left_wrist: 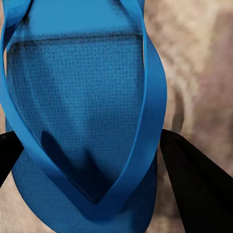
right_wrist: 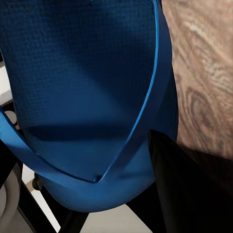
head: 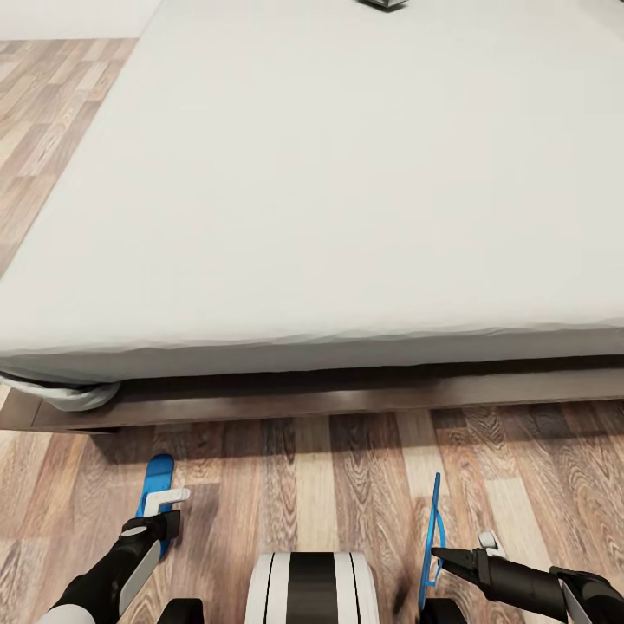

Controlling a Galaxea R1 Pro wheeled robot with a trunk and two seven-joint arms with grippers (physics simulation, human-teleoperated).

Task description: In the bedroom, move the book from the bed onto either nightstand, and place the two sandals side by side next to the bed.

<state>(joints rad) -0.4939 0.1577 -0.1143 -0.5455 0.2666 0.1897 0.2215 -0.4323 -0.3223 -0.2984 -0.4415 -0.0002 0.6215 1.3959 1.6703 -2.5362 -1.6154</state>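
The bed point(head: 329, 173) has a white mattress on a dark wood frame and lies straight ahead. The book point(head: 382, 3) is a small dark shape on the mattress at its far edge. One blue sandal point(head: 156, 485) point(left_wrist: 82, 97) lies flat, low over the floor at the left. My left gripper point(head: 161, 513) point(left_wrist: 87, 136) is shut on it, with black fingers point(left_wrist: 194, 184) against its two sides. The other sandal point(head: 432, 529) point(right_wrist: 87, 73) stands on edge at the right, and my right gripper point(head: 444, 555) point(right_wrist: 82, 145) is shut on it. The nightstand is out of view.
Wood plank floor point(head: 347, 485) runs between my base point(head: 312, 589) and the bed frame point(head: 347, 399). More floor shows past the bed's left side point(head: 43, 130). A fold of sheet point(head: 65, 394) hangs at the bed's near left corner.
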